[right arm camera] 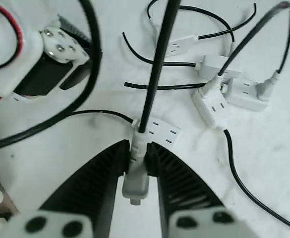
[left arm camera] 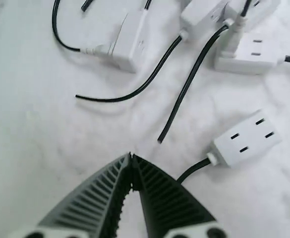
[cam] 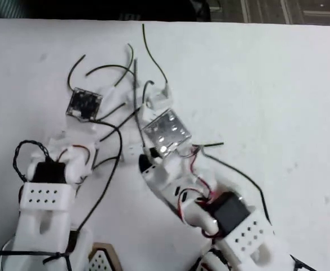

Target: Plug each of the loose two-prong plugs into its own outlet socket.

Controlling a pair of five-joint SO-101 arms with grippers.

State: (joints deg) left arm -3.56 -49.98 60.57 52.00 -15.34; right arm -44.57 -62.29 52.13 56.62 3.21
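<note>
Over white table (cam: 277,84), right gripper (right arm camera: 139,149) pinches 1 plug (right arm camera: 135,184).

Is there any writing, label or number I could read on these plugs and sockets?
None. No word, number or sign can be read on the sockets or on the plug in the right gripper; their faces look plain white.

The outlet socket (left arm camera: 246,140) is smooth white plastic, faintly glossy, its cord (left arm camera: 194,168) sheathed in shiny black rubber. The left gripper (left arm camera: 131,157) has ribbed matt black plastic fingers (left arm camera: 159,193). At seven o'clock in the high view an arm's shell (cam: 43,197) is matt white plastic, on a matt white table (cam: 277,84)
</note>
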